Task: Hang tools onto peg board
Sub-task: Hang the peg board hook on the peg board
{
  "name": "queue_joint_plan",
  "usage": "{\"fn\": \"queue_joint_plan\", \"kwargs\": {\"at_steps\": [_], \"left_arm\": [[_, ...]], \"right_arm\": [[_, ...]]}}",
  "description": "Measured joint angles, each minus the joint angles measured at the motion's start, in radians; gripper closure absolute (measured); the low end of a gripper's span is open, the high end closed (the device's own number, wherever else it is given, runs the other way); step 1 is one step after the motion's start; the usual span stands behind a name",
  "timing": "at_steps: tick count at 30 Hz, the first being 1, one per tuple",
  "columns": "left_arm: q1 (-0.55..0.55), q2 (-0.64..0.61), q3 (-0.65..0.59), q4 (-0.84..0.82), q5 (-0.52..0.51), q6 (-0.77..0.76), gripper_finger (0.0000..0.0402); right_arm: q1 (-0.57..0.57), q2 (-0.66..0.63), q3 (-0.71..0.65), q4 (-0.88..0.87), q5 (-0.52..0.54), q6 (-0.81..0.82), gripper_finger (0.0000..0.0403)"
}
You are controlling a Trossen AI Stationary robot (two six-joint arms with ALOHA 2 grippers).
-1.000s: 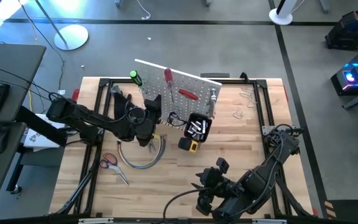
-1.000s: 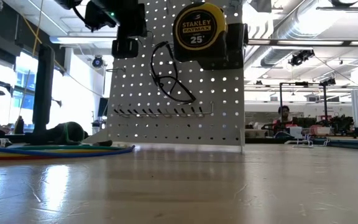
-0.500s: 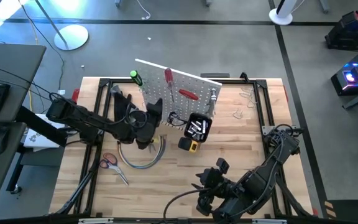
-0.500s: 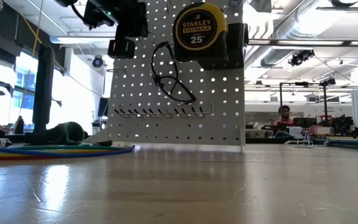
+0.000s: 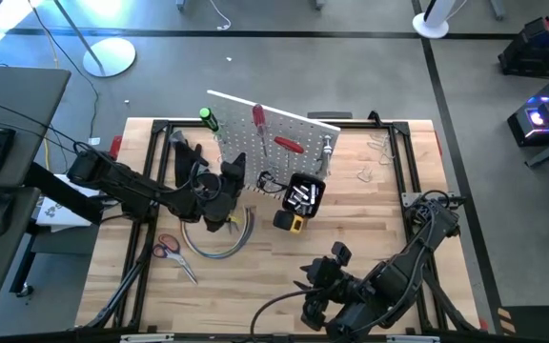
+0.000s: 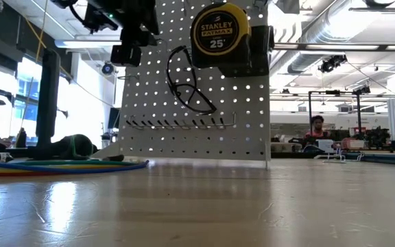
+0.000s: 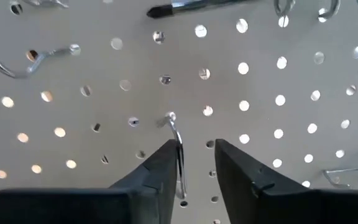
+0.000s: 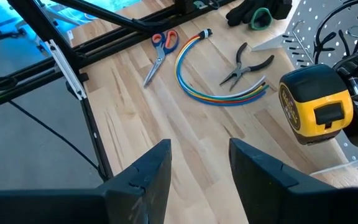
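The white peg board (image 5: pixel 298 129) stands tilted at the table's far middle. On it hang a green-handled screwdriver (image 5: pixel 206 119), two red-handled screwdrivers (image 5: pixel 289 146), a wrench (image 5: pixel 327 148), a black bin (image 5: pixel 303 195) and a yellow tape measure (image 6: pixel 219 31). My left gripper (image 5: pixel 233 173) is open at the board's left part, and in the left wrist view (image 7: pixel 196 168) a bare metal hook (image 7: pixel 178 149) stands between its fingers. Red-handled scissors (image 5: pixel 170 250) and black-handled pliers (image 8: pixel 247 62) lie on the table. My right gripper (image 8: pixel 197 174) is open and empty near the front edge. My left gripper points level at the board's face. The metal hook's free end (image 7: pixel 180 177) lies close along the inner side of one finger (image 7: pixel 160 171). I cannot tell whether they touch.
A curved bundle of coloured cables (image 5: pixel 222 243) lies beside the pliers, below my left arm. Black safety glasses (image 6: pixel 190 82) hang on the board. Metal clamps (image 5: pixel 379 148) lie at the far right. A black frame (image 5: pixel 413 171) runs around the table. Bare wood lies in the middle and right.
My left gripper has drawn back a little from the peg board, toward the table's left edge, staying at the same height. Its fingers have opened a little. The tools on the board and the table have kept still.
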Motion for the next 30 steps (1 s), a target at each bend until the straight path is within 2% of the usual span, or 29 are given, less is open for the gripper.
{"fn": "queue_joint_plan", "kwargs": {"at_steps": [7,15,19,23,30], "left_arm": [[0.0,-0.005,-0.008,-0.008,0.012,-0.002,0.0266],[-0.002,-0.01,-0.008,-0.047,0.05,0.001,0.0244],[-0.012,-0.053,-0.008,-0.19,0.065,0.01,0.0235],[-0.012,-0.121,-0.008,-0.375,0.063,-0.102,0.0225],[-0.009,-0.148,-0.008,-0.452,0.098,-0.1,0.0215]], "right_arm": [[0.0,0.0,0.0,0.0,0.0,0.0,0.0247],[-0.001,0.0,0.0,0.004,0.0,0.008,0.0247],[-0.001,0.0,0.0,0.004,0.0,0.007,0.0247],[-0.001,0.0,0.0,0.004,0.0,0.006,0.0247],[-0.005,0.0,0.0,0.004,0.0,0.005,0.0247]]}}
